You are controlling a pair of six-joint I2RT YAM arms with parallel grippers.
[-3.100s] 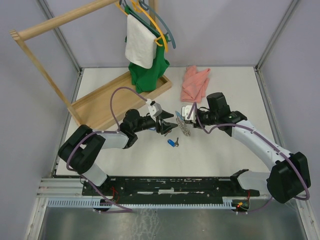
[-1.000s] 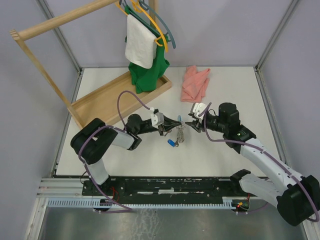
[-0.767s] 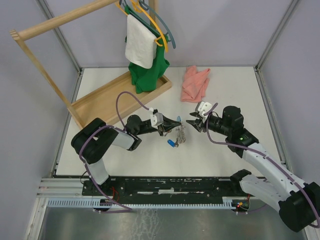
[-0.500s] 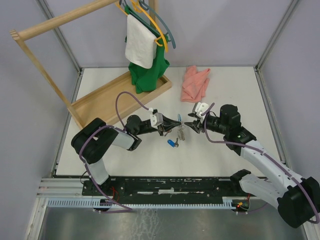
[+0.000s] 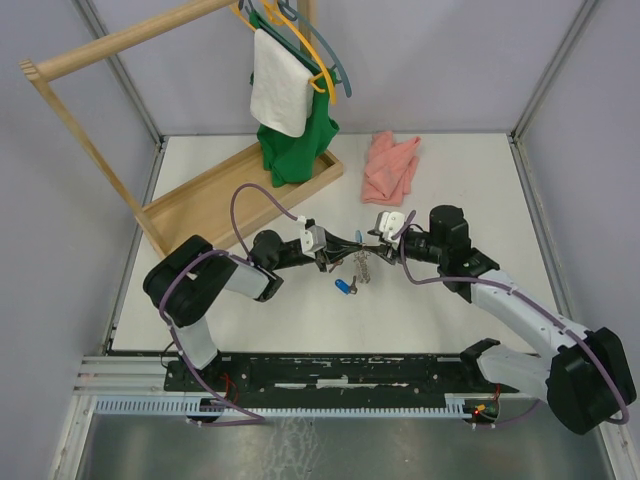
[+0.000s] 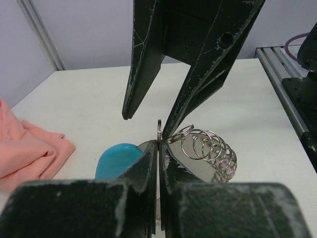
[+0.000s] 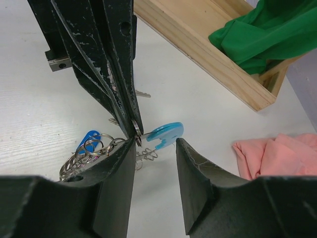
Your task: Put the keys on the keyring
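The keyring is a chain of silver wire rings (image 6: 208, 151) with a light blue piece (image 7: 166, 134) beside it. It hangs well above the table (image 5: 450, 190). My left gripper (image 6: 158, 141) is shut on one thin ring at the chain's end (image 5: 365, 265). My right gripper (image 7: 155, 141) faces it tip to tip, open. Its left fingertip (image 7: 130, 145) is right by the pinched ring, and the blue piece sits just beyond the gap. A key with a darker blue tag (image 5: 344, 287) lies on the table below. A bare silver key (image 7: 141, 94) lies behind the left fingers.
A wooden rack stands at the back left with its base tray (image 5: 235, 195). It holds a green cloth (image 5: 295, 150), a white towel (image 5: 278, 90) and hangers. A pink cloth (image 5: 390, 165) lies behind the grippers.
My right gripper pulled back to the right, then came in again to the left gripper's tips, its jaws now open. The left gripper closed on the ring.
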